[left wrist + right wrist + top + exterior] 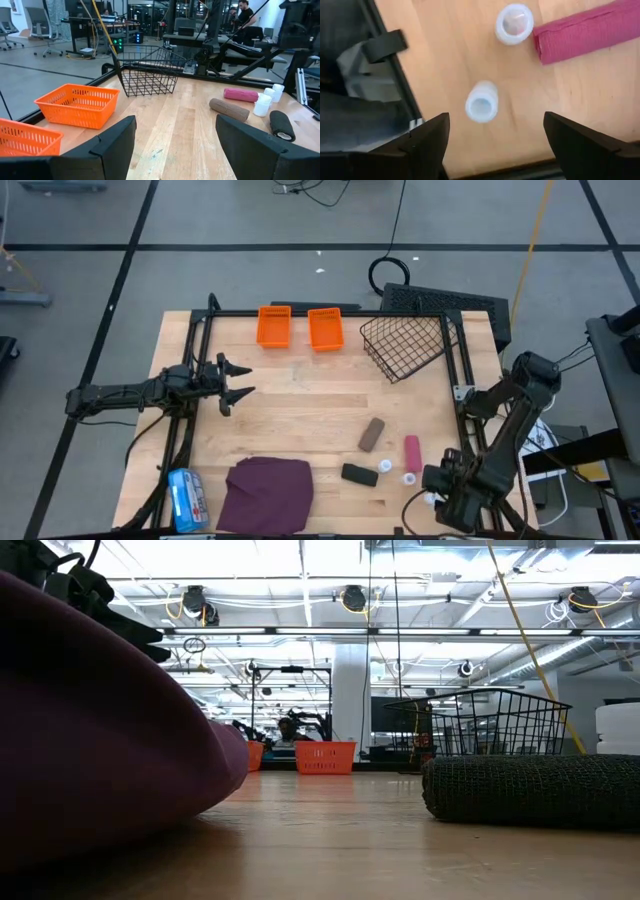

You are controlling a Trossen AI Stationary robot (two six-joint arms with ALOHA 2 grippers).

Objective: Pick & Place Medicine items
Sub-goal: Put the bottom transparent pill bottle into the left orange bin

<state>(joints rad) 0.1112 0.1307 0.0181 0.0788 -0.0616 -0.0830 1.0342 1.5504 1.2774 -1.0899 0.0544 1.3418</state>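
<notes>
The medicine items lie on the table's right near part. They are a grey-brown oblong (372, 434), a pink tube (412, 452), a black oblong (359, 474) and white bottles (385, 466) (410, 478). My right gripper (495, 145) hangs open above that corner, pointing down. One white bottle (482, 102) stands just ahead of its fingers, and another (514, 23) sits by the pink tube's end (590, 32). My left gripper (235, 380) (175, 145) is open and level over the table's left side, far from the items, which show ahead of it.
Two orange bins (274, 326) (326, 328) stand at the far edge, with a tilted black wire basket (405, 345) to their right. A purple cloth (268, 492) and a blue-and-white packet (185, 498) lie at the near edge. A black frame rail (395, 95) runs beside the right gripper.
</notes>
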